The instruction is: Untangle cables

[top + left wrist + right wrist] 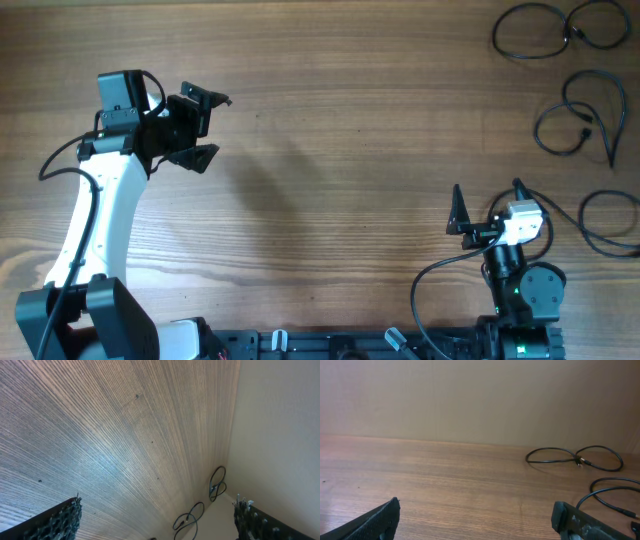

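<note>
Three thin black cables lie apart in loose loops at the table's right side: one at the far corner (568, 33), one below it (585, 120), one at the right edge (582, 212). My left gripper (205, 125) hovers open and empty at the far left, well away from them. In its wrist view two cables (214, 489) (187, 519) show far ahead between the spread fingers (55, 522). My right gripper (487, 200) stands open and empty near the front right, left of the nearest cable. Its wrist view shows two cables (577, 460) (615, 479) ahead to the right.
The wooden table (340, 150) ends at a pale wall (470, 395) behind the cables. The arms' own thicker black wires (425, 285) loop beside the right base. The left arm's white link (95, 220) stretches along the left side.
</note>
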`<state>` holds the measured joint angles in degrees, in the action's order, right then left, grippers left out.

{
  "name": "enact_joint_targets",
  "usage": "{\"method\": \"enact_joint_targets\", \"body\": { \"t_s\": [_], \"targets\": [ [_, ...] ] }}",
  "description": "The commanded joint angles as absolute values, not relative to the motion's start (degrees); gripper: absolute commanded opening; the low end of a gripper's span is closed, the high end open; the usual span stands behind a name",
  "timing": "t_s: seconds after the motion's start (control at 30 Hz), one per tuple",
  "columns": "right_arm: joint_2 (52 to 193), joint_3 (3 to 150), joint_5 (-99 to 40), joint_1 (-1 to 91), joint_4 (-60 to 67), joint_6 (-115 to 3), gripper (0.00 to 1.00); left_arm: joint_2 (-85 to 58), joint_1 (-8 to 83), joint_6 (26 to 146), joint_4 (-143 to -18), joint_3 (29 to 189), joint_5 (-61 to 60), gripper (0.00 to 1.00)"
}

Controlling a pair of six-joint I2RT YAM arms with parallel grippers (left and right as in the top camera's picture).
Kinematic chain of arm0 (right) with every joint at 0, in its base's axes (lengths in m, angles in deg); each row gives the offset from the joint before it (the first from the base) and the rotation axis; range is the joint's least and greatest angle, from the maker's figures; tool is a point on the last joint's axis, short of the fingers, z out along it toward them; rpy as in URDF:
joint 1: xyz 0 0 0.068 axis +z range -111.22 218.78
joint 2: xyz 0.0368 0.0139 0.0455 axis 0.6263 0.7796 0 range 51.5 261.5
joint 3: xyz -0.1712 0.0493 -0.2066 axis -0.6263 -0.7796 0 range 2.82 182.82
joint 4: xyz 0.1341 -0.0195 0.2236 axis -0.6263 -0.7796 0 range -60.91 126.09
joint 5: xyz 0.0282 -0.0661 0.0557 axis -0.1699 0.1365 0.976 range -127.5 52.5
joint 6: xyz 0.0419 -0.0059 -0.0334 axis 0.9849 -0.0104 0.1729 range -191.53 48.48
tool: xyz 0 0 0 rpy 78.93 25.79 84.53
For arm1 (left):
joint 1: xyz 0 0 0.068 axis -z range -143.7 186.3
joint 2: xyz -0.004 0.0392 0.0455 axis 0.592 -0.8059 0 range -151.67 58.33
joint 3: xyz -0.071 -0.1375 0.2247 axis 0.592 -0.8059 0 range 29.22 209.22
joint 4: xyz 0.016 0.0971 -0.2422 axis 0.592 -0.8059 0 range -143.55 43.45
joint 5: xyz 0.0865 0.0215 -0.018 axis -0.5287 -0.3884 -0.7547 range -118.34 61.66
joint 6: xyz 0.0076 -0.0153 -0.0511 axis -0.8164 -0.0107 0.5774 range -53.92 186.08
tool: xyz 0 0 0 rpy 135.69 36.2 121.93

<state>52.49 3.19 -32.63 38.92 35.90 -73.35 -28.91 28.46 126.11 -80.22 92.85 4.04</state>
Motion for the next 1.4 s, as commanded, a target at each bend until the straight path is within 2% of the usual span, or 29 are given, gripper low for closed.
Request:
{"method": "enact_joint_targets", "body": {
  "t_s": [0.0, 0.6, 0.73, 0.8, 0.9, 1.13, 1.23, 1.37],
  "targets": [
    [51.8, 3.1, -33.2, 39.1, 36.2, -73.7, 1.00, -29.2, 28.7, 125.0, -80.2, 93.1, 3.5, 1.00],
    [51.8, 3.1, -33.2, 39.1, 36.2, -73.7, 1.00, -29.0, 28.7, 125.0, -80.2, 93.1, 3.5, 1.00],
    [51.8, 3.1, -33.2, 39.1, 36.2, -73.7, 1.00, -27.1, 28.7, 125.0, -79.6, 93.1, -13.4, 1.00],
    [51.8, 3.1, -33.2, 39.1, 36.2, -73.7, 1.00, -25.7, 28.7, 124.8, -80.1, 93.1, -15.4, 1.00],
    [51.8, 3.1, -33.2, 39.1, 36.2, -73.7, 1.00, -22.3, 28.7, 124.8, -81.2, 93.1, -25.5, 1.00],
    [51.8, 3.1, -33.2, 39.1, 36.2, -73.7, 1.00, -11.6, 28.7, 124.4, -90.6, 93.1, -33.6, 1.00],
    [51.8, 3.1, -33.2, 39.1, 36.2, -73.7, 1.00, -6.2, 31.6, 103.2, -90.4, 93.1, -33.4, 1.00],
    [51.8, 3.1, -33.2, 39.1, 36.2, -73.7, 0.99, 3.1, 37.2, 86.1, -89.4, 93.0, -33.4, 1.00]
  ]
}}
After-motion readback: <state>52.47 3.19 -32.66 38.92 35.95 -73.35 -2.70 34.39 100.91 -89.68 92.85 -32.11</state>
